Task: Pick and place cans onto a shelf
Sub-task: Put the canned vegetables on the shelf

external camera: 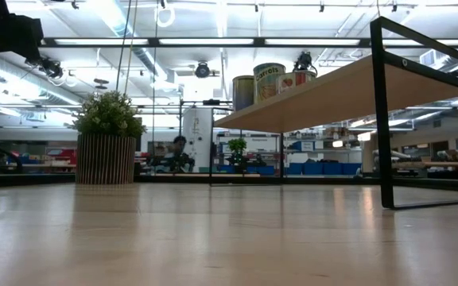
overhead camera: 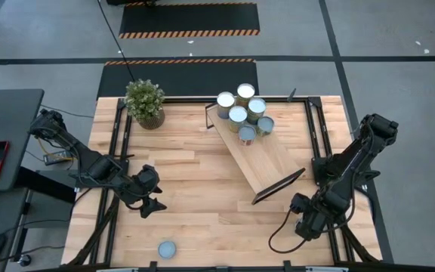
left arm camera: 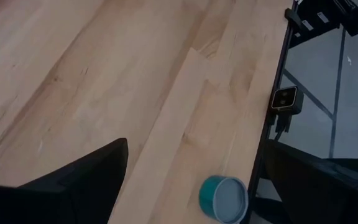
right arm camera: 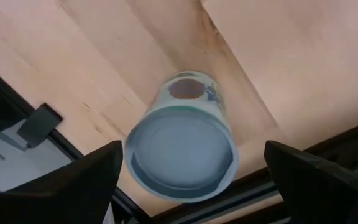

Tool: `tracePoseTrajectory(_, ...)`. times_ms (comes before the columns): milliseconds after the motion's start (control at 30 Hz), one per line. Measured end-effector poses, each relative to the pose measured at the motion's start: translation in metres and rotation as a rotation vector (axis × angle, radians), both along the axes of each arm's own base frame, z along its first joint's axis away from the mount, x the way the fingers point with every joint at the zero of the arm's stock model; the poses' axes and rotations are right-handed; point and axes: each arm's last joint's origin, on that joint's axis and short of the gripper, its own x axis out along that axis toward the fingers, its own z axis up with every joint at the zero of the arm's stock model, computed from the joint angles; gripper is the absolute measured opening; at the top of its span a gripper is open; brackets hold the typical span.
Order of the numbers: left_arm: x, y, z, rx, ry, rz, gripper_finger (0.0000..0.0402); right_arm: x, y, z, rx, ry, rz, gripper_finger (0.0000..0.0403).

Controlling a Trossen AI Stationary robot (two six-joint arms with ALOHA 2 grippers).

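The light-wood shelf [overhead camera: 266, 155] lies slantwise on the table's far right part and stands on black end brackets [external camera: 384, 119]. Several cans [overhead camera: 242, 112] stand on its far end and also show in the low view [external camera: 267, 81]. A blue-grey-topped can [overhead camera: 167, 248] stands near the table's near edge; the left wrist view shows it too [left arm camera: 224, 198]. My left gripper [overhead camera: 149, 200] is open and empty, above the table, far-left of that can. My right gripper [overhead camera: 302, 225] is open above another can [right arm camera: 182, 140] standing by the table's edge. Its fingers stand on either side of that can.
A potted plant [overhead camera: 144, 102] stands at the table's far left, left of the shelf. A black frame rail [left arm camera: 272, 124] runs along the table's near edge and carries a small camera [left arm camera: 285, 99]. Bare wood [overhead camera: 202, 196] lies between the two arms.
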Motion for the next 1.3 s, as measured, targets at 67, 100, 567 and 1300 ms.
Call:
tracePoseTrajectory(67, 0.0, 0.0, 0.0, -0.002, 0.0, 0.002, 0.0375, -0.001, -0.001, -0.002, -0.005, 0.003, 0.0, 0.04)
tracePoseTrajectory(100, 0.0, 0.0, 0.0, -0.004, 0.001, 0.004, 0.0375, -0.001, -0.001, -0.003, -0.008, 0.006, 0.0, 0.04)
tracePoseTrajectory(567, 0.0, 0.0, 0.0, -0.003, 0.001, 0.004, 0.0375, -0.007, -0.007, -0.018, -0.03, 0.045, 0.013, 0.04)
tracePoseTrajectory(1300, 0.0, -0.001, 0.0, -0.023, 0.014, -0.005, 0.0375, -0.019, 0.012, -0.005, 0.004, -0.185, 1.006, 0.036)
